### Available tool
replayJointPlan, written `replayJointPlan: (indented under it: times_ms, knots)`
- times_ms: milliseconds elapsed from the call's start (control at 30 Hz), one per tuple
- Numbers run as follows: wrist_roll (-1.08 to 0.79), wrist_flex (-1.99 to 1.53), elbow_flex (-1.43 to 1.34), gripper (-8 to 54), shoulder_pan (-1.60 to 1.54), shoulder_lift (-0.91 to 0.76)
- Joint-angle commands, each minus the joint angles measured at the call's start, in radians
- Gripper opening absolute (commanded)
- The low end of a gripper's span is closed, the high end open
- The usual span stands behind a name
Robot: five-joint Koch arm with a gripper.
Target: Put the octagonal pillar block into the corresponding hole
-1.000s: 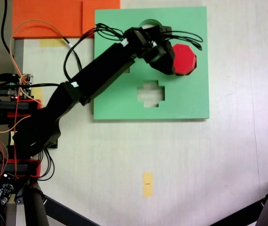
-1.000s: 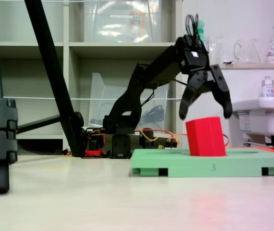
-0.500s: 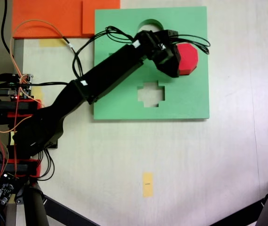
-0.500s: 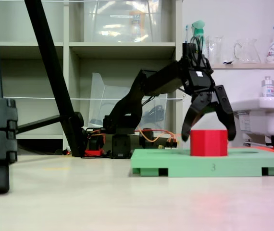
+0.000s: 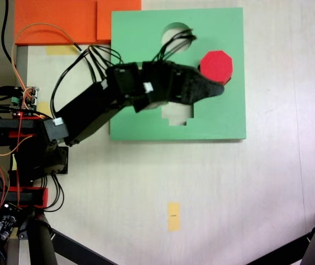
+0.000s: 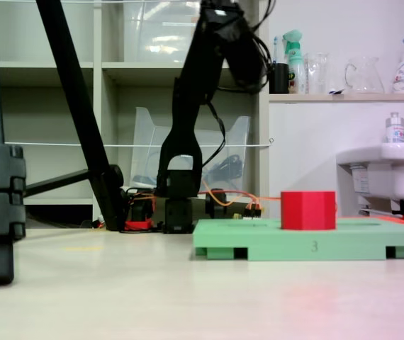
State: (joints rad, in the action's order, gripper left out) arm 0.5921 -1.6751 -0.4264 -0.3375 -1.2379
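The red block (image 5: 216,67) sits upright in its hole on the green board (image 5: 229,118), top standing proud. The gripper (image 5: 215,89) hangs high beside it; whether its fingers are open, I cannot tell.

The board (image 5: 218,118) lies flat on the desk (image 5: 201,182), and the block (image 5: 216,67) sits in its hole near the board's right edge in the view from above, standing upright and proud of the board's top in the low view (image 6: 308,210). The round cut-out (image 5: 174,30) lies toward the board's far edge, up and left of the block, and the cross cut-out (image 5: 179,115) is below it (partly hidden under the arm). The claw (image 5: 215,91) ends just beside the block's lower left, raised above the board, with the arm's base (image 5: 33,160) on the desk to the board's left.
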Motion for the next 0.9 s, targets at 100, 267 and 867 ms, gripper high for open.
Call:
replayJointPlan:
  times_ms: [100,267,867]
  knots:
    - [-0.357,0.086,-0.207,49.0,0.161,-0.124]
    - [-0.499,0.267,-0.446,49.2,0.278,-0.218]
    - [-0.505,1.571,-2.218,49.0,0.287,-1.003]
